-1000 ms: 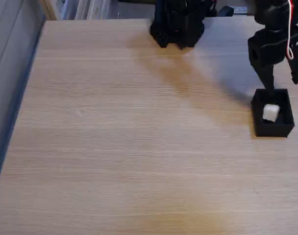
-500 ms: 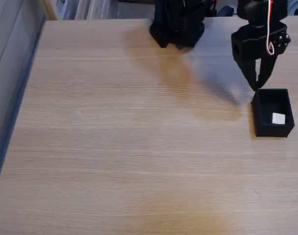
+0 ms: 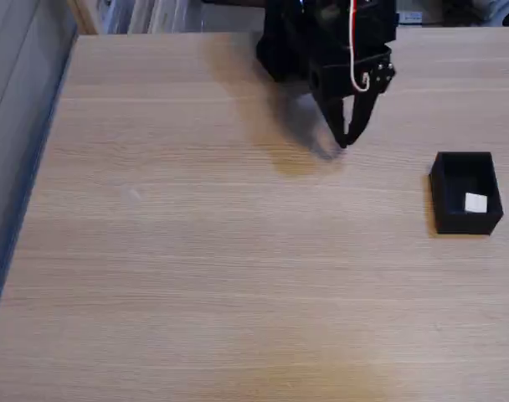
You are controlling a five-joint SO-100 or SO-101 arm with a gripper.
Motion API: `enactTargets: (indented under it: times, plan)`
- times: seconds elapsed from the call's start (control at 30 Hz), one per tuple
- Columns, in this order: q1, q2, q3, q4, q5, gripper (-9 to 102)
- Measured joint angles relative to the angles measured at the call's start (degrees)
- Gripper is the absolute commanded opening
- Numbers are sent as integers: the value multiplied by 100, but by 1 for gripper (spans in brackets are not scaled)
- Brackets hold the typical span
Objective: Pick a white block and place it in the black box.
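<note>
One fixed view looks down on a pale wood-grain counter [image 3: 196, 251]. Near its right edge in this view stands the black box [image 3: 445, 201], open-topped, with thin matte walls. Inside it lies the white block [image 3: 475, 203], resting on the box floor toward the right side of the interior, close against the near wall and clear of the far wall as far as the picture shows.

At the top centre of the view sits the black arm [image 3: 321, 38], its base at the far edge of the counter. A red and white wire [image 3: 353, 50] runs down its front. The fingers [image 3: 348, 141] point down toward the counter, well apart from the box and to its upper left in this view. They taper together to a narrow tip with nothing between them; they appear pressed together, though the dark, slightly blurred shape leaves a small gap hard to rule out. A soft shadow [image 3: 300, 146] lies on the wood just left of and below the tip.

Along the left side of the view runs a grey surface with a blue edge [image 3: 20, 209] beside the counter.
</note>
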Motion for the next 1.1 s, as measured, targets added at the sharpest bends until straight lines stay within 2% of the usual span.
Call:
enactTargets:
  times: [0.23, 0.33, 0.47, 0.63, 1.1]
  plan:
    - [1028, 1846, 1942, 44, -624, 0]
    - [1345, 2742, 2435, 457, -773, 0]
    - [1415, 3270, 2479, 1107, -721, 0]
    - [1397, 4096, 2505, 1793, -123, 0]
    - [1397, 4236, 2505, 1890, 0, 1]
